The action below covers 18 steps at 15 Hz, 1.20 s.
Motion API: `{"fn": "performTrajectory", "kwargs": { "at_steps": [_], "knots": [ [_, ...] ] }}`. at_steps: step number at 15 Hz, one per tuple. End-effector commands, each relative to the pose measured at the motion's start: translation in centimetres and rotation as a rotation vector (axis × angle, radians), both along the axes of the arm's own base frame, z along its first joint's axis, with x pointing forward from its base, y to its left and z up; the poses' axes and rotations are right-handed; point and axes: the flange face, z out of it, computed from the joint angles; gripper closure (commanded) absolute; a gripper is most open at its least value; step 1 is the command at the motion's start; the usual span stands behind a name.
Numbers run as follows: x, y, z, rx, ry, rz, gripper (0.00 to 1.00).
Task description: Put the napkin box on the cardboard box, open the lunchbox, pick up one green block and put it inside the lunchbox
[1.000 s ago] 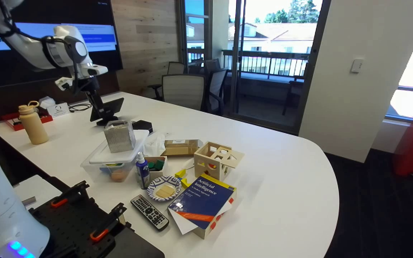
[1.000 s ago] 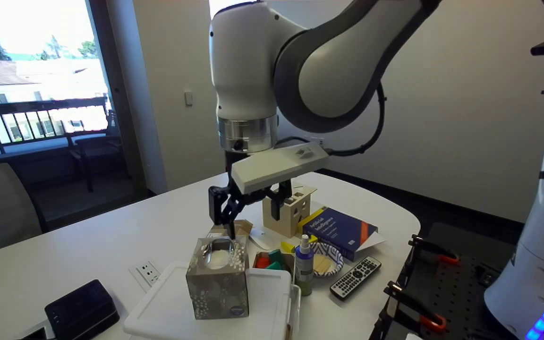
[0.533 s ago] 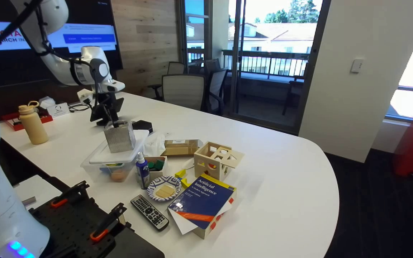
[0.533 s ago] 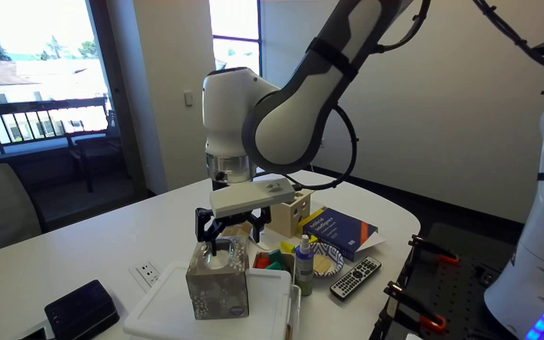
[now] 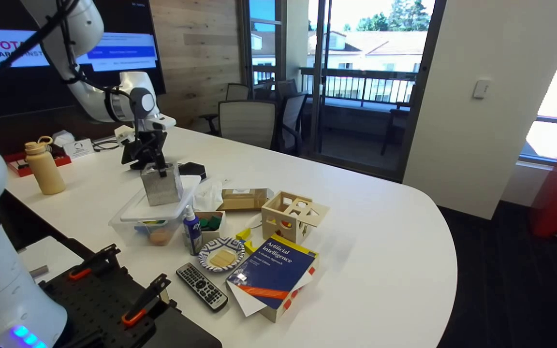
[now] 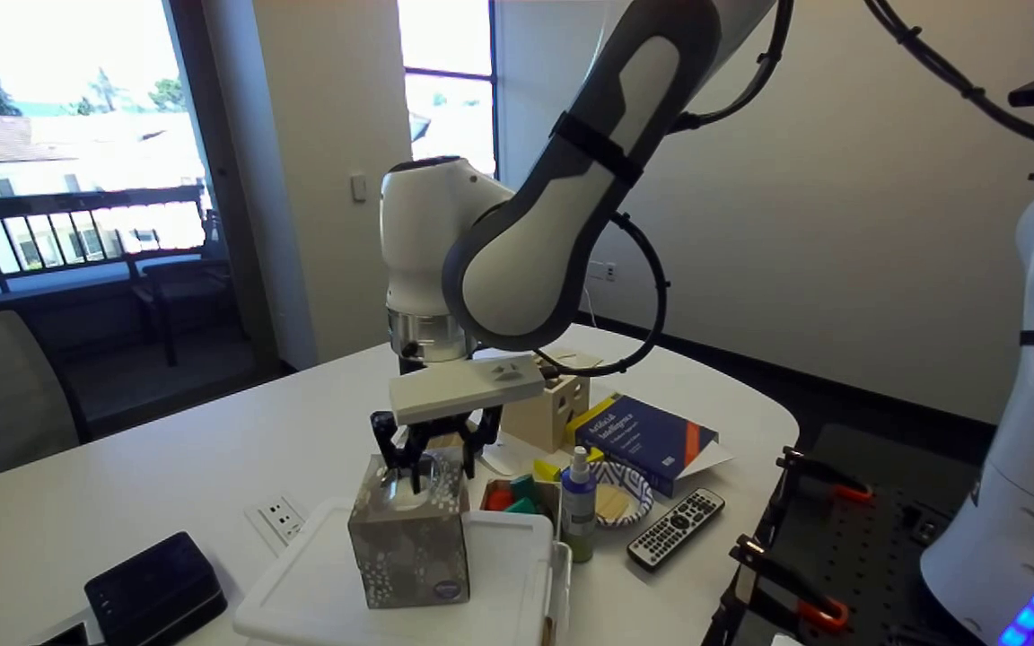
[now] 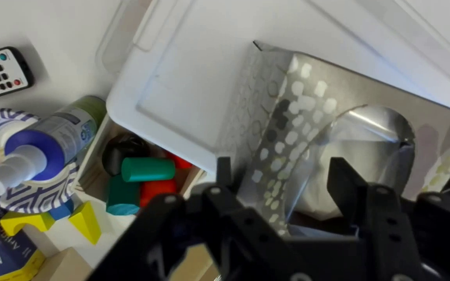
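Observation:
The grey-beige napkin box (image 6: 409,556) stands upright on the lunchbox's whitish lid (image 6: 510,579); both also show in the wrist view, the napkin box (image 7: 350,84) and the lid (image 7: 205,74). My gripper (image 6: 442,477) is at the napkin box's top. In the wrist view its fingers (image 7: 279,164) are apart, one outside the box wall, the other over the tissue opening, with visible gaps beside the wall. The flat cardboard box (image 5: 244,199) lies behind, partly covered by a white plastic bag. Green blocks (image 7: 149,169) lie with red ones in a small open box beside the lunchbox.
A spray bottle (image 6: 579,502) stands close to the lunchbox and block box. Near it are a patterned bowl (image 5: 204,249), a remote (image 5: 202,286), a book (image 5: 276,270), yellow blocks (image 7: 85,222) and a wooden shape box (image 5: 278,222). A black device (image 6: 156,583) sits nearby.
My gripper has come down onto the napkin box's top, and its fingers have moved closer together. The napkin box has shifted slightly left in an exterior view.

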Motion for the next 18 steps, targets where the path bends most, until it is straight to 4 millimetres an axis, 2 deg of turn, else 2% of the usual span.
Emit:
{"fn": "performTrajectory", "kwargs": {
  "at_steps": [1, 5, 6, 7, 8, 10, 13, 15, 18],
  "knots": [
    [0.2, 0.0, -0.2, 0.006, 0.003, -0.035, 0.66],
    [0.2, -0.2, 0.0, 0.019, 0.004, -0.046, 0.95],
    [0.3, -0.1, 0.4, 0.029, -0.001, -0.049, 0.97],
    [0.4, -0.1, 1.2, 0.042, -0.008, -0.054, 0.94],
    [0.6, -0.1, 1.8, 0.053, -0.015, -0.06, 0.98],
    [1.5, 0.0, 3.6, 0.071, -0.036, -0.077, 1.0],
    [3.5, -0.2, 7.0, 0.08, -0.087, -0.104, 0.99],
    [5.5, -1.2, 8.9, 0.071, -0.118, -0.135, 0.99],
    [8.7, -4.1, 10.4, 0.024, -0.155, -0.193, 0.99]
  ]
}}
